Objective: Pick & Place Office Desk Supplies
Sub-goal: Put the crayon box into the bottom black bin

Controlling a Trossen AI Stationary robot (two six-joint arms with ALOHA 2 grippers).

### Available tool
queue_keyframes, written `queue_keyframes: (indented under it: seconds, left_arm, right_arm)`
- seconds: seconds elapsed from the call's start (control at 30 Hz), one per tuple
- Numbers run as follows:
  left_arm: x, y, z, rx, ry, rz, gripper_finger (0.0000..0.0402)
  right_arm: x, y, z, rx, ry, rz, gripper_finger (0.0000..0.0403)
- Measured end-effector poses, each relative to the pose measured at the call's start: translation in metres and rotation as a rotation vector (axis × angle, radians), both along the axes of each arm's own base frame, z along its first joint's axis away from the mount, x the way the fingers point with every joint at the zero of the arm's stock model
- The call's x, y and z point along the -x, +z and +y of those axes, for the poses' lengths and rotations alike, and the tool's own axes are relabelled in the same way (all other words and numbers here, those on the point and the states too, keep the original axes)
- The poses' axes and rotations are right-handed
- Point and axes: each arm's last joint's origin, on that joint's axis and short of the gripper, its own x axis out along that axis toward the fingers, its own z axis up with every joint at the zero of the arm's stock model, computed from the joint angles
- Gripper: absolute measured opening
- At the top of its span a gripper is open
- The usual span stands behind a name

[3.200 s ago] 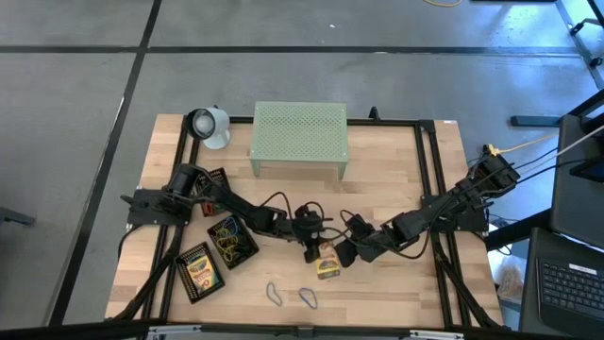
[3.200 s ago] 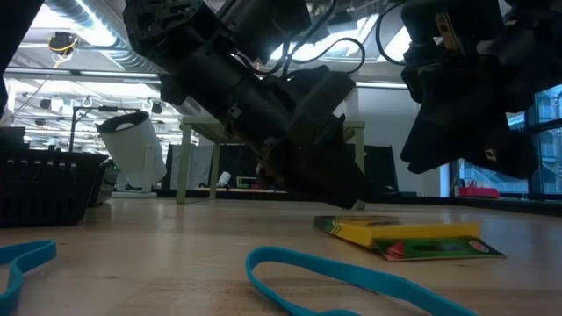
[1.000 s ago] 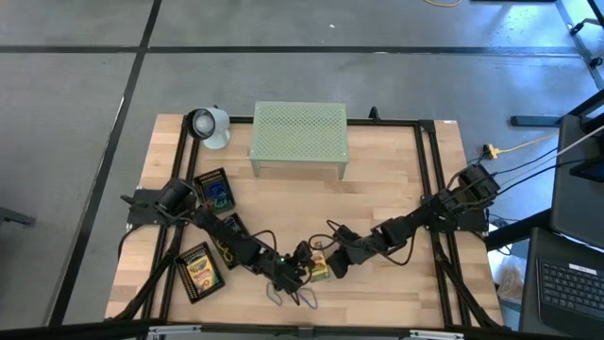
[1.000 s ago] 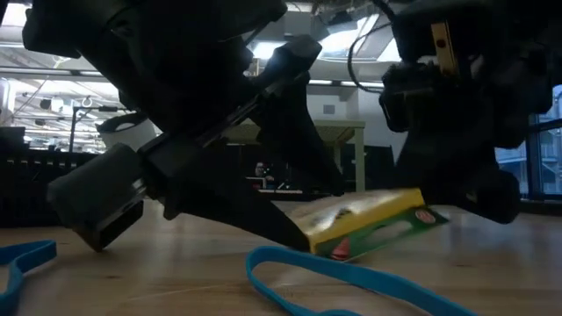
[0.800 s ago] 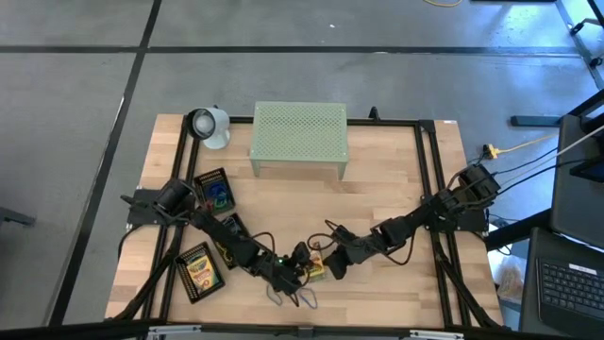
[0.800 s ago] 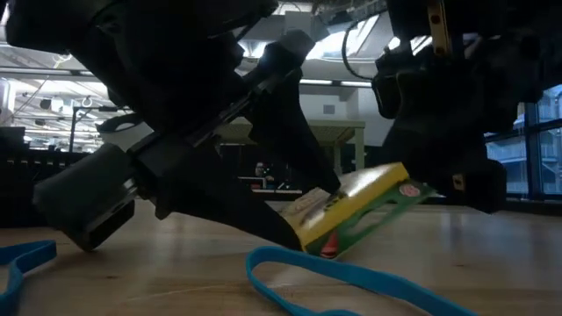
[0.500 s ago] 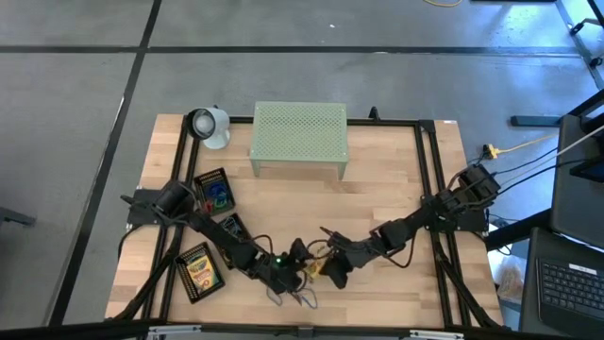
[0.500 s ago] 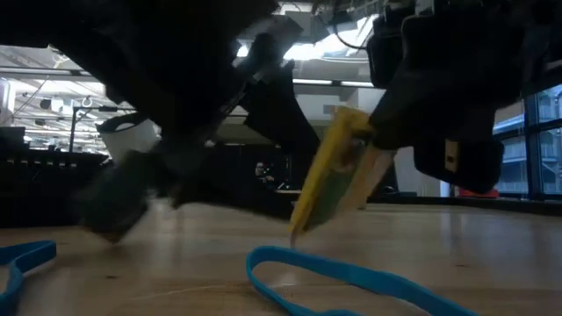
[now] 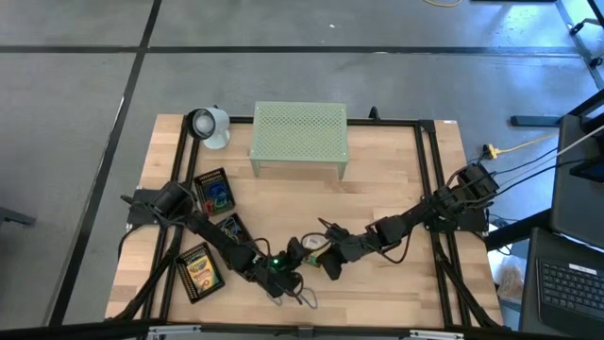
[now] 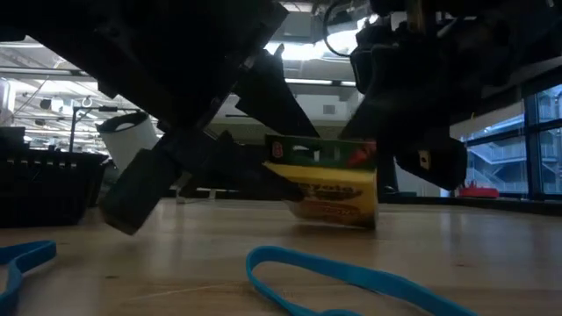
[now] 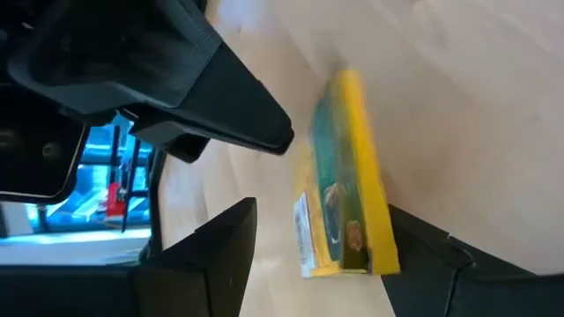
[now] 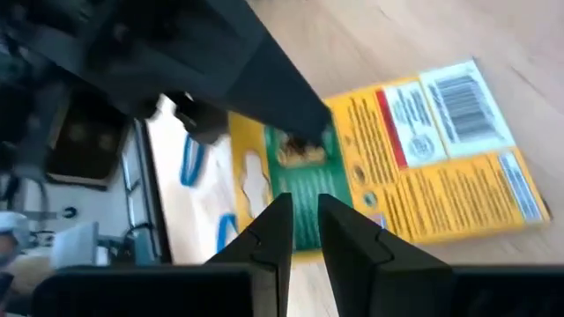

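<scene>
Half a second back the crayon box (image 10: 325, 183) hung steeply tilted from the right gripper (image 10: 373, 175); now it stands nearly upright on its edge, its lower edge at or just above the worktop (image 10: 492, 254), and the right arm has crept a little left and back.

From above, the two arms meet low in the middle of the worktop (image 9: 377, 189). The left arm stretches long and flat from its base, its gripper (image 9: 294, 253) facing the right gripper (image 9: 326, 261) with the crayon box (image 9: 314, 245) just a sliver of yellow between them. Another crayon box (image 9: 199, 269) lies by the left arm, and a black mesh tray (image 9: 213, 192) sits further back.

At worktop level, the right gripper pinches the box's upper right side while the left arm slants down from the left. A blue rubber band (image 10: 351, 281) lies in front.

The left wrist view shows that gripper (image 11: 348, 242) spread wide, its fingers (image 11: 207, 255) straddling the box (image 11: 345, 180) edge-on without touching.

The right wrist view shows its fingers (image 12: 273, 233) nearly together, clamped on the box's (image 12: 397, 150) thin edge.

This looks like a handover. I'd want the left fingers centred on the broad faces and closed firmly before the right lets go, keeping the box steady.
</scene>
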Motion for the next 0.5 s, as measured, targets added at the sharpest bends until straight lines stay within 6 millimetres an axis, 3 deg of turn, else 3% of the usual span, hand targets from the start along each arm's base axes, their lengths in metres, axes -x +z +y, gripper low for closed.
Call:
queue_keyframes:
  seconds: [0.27,0.5]
  left_arm:
    - [-0.0027,0.0,0.0035,0.037,-0.005,0.005,0.0201]
    - [-0.0061,0.0007,0.0086,0.054,0.007,0.003,0.0122]
  right_arm:
    - [0.003,-0.0044,-0.0022,0.035,-0.013,0.047,0.0062]
    - [0.0031,-0.0044,-0.002,0.035,-0.012,0.048,0.0061]
